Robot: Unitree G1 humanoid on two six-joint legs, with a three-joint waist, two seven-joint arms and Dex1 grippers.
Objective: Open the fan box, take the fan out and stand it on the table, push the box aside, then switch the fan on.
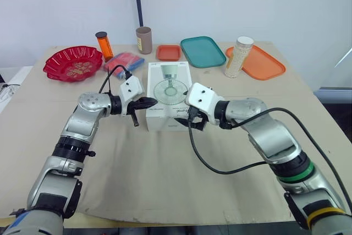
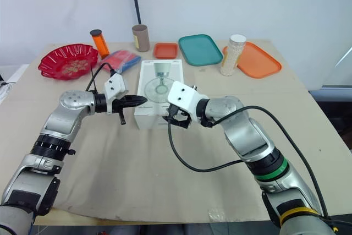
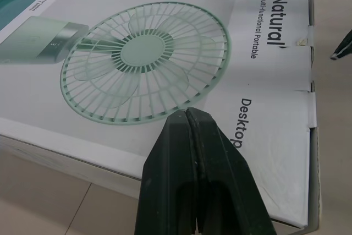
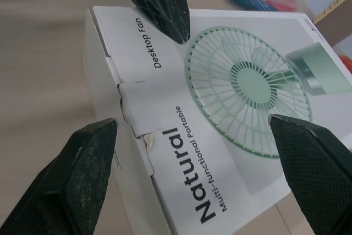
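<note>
The white fan box [image 1: 169,83] lies flat and closed on the table, its fan picture facing up and its flap end toward me. My left gripper [image 1: 152,102] is shut, its tip over the box's left edge near the front; the left wrist view has its fingers [image 3: 190,158] pressed together above the box top [image 3: 165,53]. My right gripper [image 1: 193,119] is open at the box's front right corner. In the right wrist view its fingers [image 4: 77,174] are spread wide on either side of the flap edge [image 4: 129,108], with nothing between them but the box corner.
Along the back stand a red bowl [image 1: 73,63], an orange bottle [image 1: 104,45], a brown cup [image 1: 144,39], a red and blue packet [image 1: 124,60], a small orange tray [image 1: 168,52], a teal tray [image 1: 202,51], a bead jar [image 1: 237,56] and an orange tray [image 1: 258,63].
</note>
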